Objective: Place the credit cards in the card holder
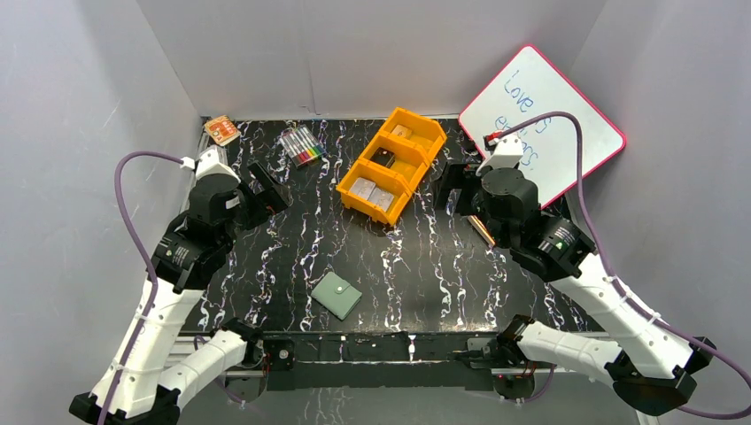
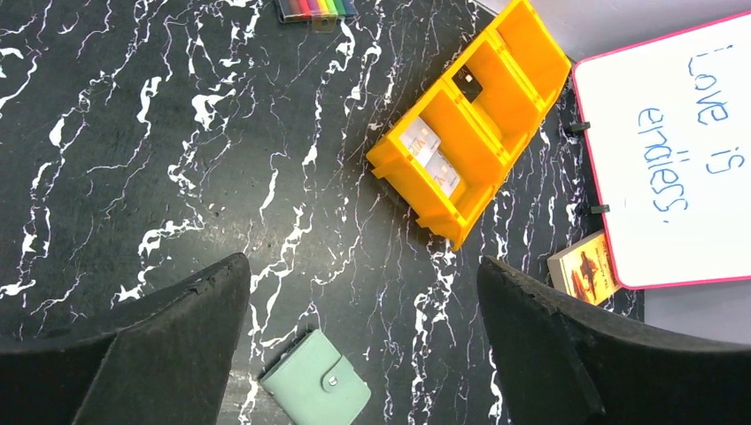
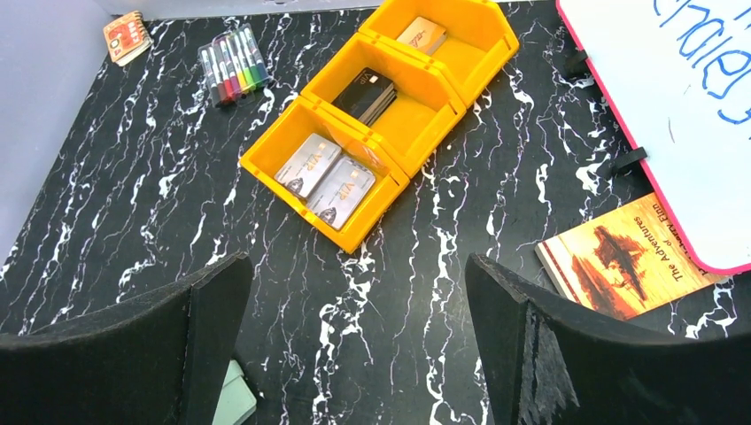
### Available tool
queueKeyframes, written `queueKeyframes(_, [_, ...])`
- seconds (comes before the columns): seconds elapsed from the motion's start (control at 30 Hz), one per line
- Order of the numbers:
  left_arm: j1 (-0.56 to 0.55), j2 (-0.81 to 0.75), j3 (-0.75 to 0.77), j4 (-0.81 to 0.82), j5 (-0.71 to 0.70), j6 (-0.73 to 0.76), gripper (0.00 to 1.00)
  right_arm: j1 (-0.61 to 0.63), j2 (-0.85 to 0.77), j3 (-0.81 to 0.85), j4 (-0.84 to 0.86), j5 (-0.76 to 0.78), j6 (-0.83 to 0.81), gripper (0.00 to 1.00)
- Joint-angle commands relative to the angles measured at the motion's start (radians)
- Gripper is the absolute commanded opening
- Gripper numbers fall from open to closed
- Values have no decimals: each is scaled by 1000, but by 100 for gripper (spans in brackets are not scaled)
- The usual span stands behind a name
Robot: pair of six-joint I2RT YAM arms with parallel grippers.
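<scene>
Left gripper (image 2: pixel 361 270): one; fingers spread apart, holding nothing
Card holder (image 1: pixel 336 295): one; shut, flat on the table (image 1: pixel 266 266) near its front edge; corners point toward and away from the arms
Credit cards (image 3: pixel 344 188): two; side by side in the orange tray's (image 3: pixel 372 215) nearest compartment; long axes along the tray's length, near-left to far-right
Right gripper (image 3: pixel 356 266): one; fingers apart, holding nothing

Marbled table (image 1: pixel 266 266) carries orange tray (image 1: pixel 423 122), card holder (image 1: pixel 336 295), markers (image 1: pixel 301 145), book (image 3: pixel 624 257).
</scene>
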Motion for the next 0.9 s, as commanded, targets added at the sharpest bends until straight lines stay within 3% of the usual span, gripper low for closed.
queueKeyframes(0.0, [0, -14, -17, -15, -16, -2, 96, 2, -48, -18, 44, -8, -17, 98])
queueKeyframes(0.47, [1, -167, -181, 58, -85, -52, 96, 2, -53, -10, 45, -123, -24, 98])
queueKeyframes(0.63, [1, -216, -309, 101, -5, -55, 95, 2, 37, -24, 81, -139, 43, 99])
queueKeyframes(0.87, [1, -161, -410, 83, 98, -57, 95, -39, 194, -72, 182, -137, 208, 98])
